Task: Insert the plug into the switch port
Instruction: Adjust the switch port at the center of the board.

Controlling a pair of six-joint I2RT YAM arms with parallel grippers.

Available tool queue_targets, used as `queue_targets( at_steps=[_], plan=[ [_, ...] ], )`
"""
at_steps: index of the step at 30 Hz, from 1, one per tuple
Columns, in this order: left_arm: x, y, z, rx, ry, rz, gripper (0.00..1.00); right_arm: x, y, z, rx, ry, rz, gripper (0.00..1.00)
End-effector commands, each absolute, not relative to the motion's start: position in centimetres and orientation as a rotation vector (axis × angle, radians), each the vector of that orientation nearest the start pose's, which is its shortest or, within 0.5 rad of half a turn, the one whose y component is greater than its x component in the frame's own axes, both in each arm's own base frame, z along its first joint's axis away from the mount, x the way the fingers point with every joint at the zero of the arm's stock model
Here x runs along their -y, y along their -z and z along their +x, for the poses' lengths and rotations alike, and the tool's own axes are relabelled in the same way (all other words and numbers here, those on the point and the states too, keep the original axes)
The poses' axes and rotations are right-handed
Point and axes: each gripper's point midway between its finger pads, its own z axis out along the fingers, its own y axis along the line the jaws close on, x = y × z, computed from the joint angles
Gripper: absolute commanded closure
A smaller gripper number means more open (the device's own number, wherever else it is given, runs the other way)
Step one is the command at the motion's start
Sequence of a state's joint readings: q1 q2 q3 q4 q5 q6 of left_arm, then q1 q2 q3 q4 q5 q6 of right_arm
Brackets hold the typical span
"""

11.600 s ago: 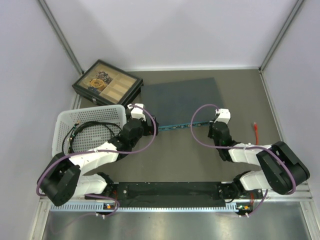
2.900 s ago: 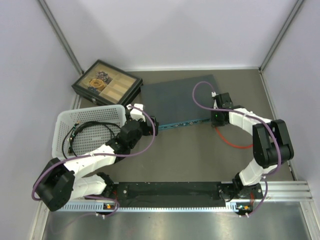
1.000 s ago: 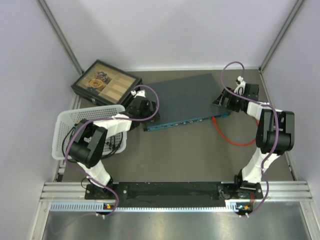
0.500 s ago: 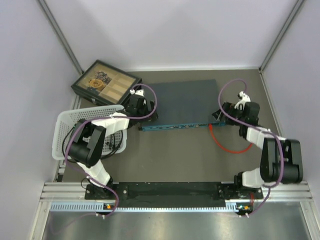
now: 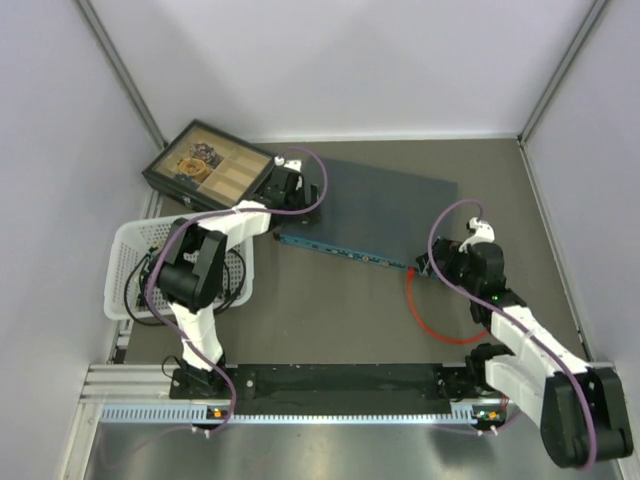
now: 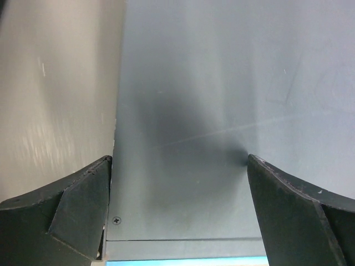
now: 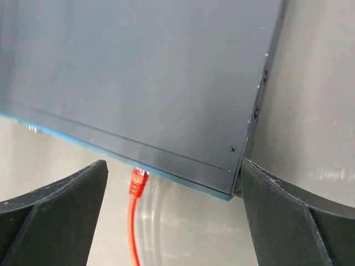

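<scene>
As far as I can judge from here, the job looks nearly done: the small red plug (image 7: 137,182) on its thin red cable (image 5: 418,312) meets the teal front edge of the large flat dark blue-grey metal switch (image 5: 380,205). The switch lies slantwise on the brown worktop (image 5: 320,320). Whether the plug is fully seated I cannot tell. Both pincers are released and hold nothing: the left pincer (image 6: 178,162) is over the switch's left end, and the right pincer (image 7: 173,164) straddles its right front corner. Only a seating check seems left.
</scene>
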State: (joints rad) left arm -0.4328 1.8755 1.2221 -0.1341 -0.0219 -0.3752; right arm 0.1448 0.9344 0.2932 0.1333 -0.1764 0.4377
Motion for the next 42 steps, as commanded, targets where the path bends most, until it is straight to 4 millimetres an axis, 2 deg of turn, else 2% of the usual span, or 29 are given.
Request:
queue_targets(
  at_steps=[1, 2, 5, 6, 13, 15, 16, 18, 21, 22, 23, 24, 25, 26, 27, 28, 29, 30, 31, 32, 34, 36, 38, 39, 41, 42],
  plan=[
    [31.4, -5.2, 41.2, -2.357, 0.657, 0.414, 0.01, -19.6, -7.4, 18.1, -2.327, -1.184, 0.025, 0.04],
    [32.2, -6.0, 41.9, -2.332, 0.682, 0.426, 0.01, -20.8, -7.7, 17.0, -2.329, -1.214, -0.038, 0.04],
    [33.7, -6.3, 42.4, -2.305, 0.742, 0.465, 0.01, -21.9, -7.4, 15.6, -2.353, -1.228, -0.057, 0.04],
    [34.3, -6.5, 42.3, -2.286, 0.761, 0.491, 0.01, -22.8, -7.6, 14.5, -2.363, -1.257, -0.091, 0.04],
    [36.7, -5.8, 42.0, -2.231, 0.822, 0.632, 0.01, -26.0, -7.5, 10.8, -2.393, -1.332, -0.247, 0.04],
    [36.7, -5.5, 41.5, -2.227, 0.825, 0.667, 0.01, -27.0, -8.3, 10.5, -2.375, -1.345, -0.306, 0.04],
    [36.9, -6.2, 42.0, -2.184, 0.820, 0.668, 0.01, -27.6, -7.9, 9.6, -2.401, -1.349, -0.357, 0.04],
    [36.2, -6.1, 42.1, -2.166, 0.779, 0.674, 0.01, -28.3, -8.0, 9.2, -2.404, -1.351, -0.424, 0.04],
    [35.2, -8.2, 42.8, -2.114, 0.700, 0.672, 0.01, -28.7, -8.6, 9.4, -2.401, -1.313, -0.493, 0.04],
    [34.9, -10.3, 43.0, -2.073, 0.686, 0.666, 0.01, -27.7, -7.6, 9.6, -2.454, -1.217, -0.484, 0.03],
    [34.3, -10.8, 43.1, -2.065, 0.651, 0.651, 0.01, -27.1, -8.0, 9.8, -2.456, -1.168, -0.495, 0.03],
    [34.0, -11.9, 43.1, -2.044, 0.634, 0.653, 0.01, -26.8, -9.1, 11.1, -2.404, -1.088, -0.530, 0.02],
    [33.6, -14.5, 43.1, -1.997, 0.622, 0.636, 0.01, -26.2, -9.6, 11.5, -2.399, -1.039, -0.538, 0.01],
    [33.2, -15.2, 42.9, -1.988, 0.608, 0.622, 0.01, -24.6, -9.5, 11.8, -2.434, -0.971, -0.520, 0.01],
    [32.7, -16.1, 42.9, -1.973, 0.593, 0.603, 0.01, -24.0, -10.7, 12.9, -2.393, -0.941, -0.522, 0.01],
    [32.4, -18.6, 42.4, -1.925, 0.601, 0.586, 0.01, -23.2, -11.0, 13.4, -2.392, -0.913, -0.507, 0.01],
    [32.0, -18.7, 41.9, -1.926, 0.599, 0.576, 0.01, -21.8, -11.2, 14.3, -2.405, -0.866, -0.455, 0.01],
    [31.7, -19.5, 41.5, -1.913, 0.605, 0.563, 0.01, -21.2, -12.4, 15.0, -2.356, -0.847, -0.468, 0.01],
    [31.3, -21.6, 40.8, -1.876, 0.615, 0.549, 0.01, -20.4, -12.6, 15.6, -2.344, -0.806, -0.454, 0.01],
    [30.8, -21.0, 39.8, -1.892, 0.611, 0.546, 0.01, -19.7, -12.9, 16.3, -2.330, -0.778, -0.439, 0.01],
    [29.7, -21.6, 37.6, -1.888, 0.620, 0.540, 0.01, -17.5, -13.0, 18.2, -2.318, -0.693, -0.387, 0.01],
    [29.2, -21.4, 35.5, -1.900, 0.621, 0.561, 0.01, -15.6, -13.4, 20.4, -2.286, -0.666, -0.314, 0.01],
    [27.6, -19.9, 32.5, -1.959, 0.583, 0.583, 0.01, -14.5, -13.8, 22.0, -2.258, -0.661, -0.263, 0.01],
    [27.7, -20.6, 30.5, -1.936, 0.588, 0.615, 0.02, -14.1, -14.6, 23.1, -2.219, -0.660, -0.249, 0.01],
    [26.8, -17.4, 27.3, -2.011, 0.555, 0.678, 0.02, -12.2, -14.6, 25.3, -2.205, -0.618, -0.167, 0.01],
    [27.5, -17.8, 25.0, -1.988, 0.590, 0.719, 0.03, -11.9, -15.1, 26.0, -2.184, -0.625, -0.161, 0.01]
  ],
)
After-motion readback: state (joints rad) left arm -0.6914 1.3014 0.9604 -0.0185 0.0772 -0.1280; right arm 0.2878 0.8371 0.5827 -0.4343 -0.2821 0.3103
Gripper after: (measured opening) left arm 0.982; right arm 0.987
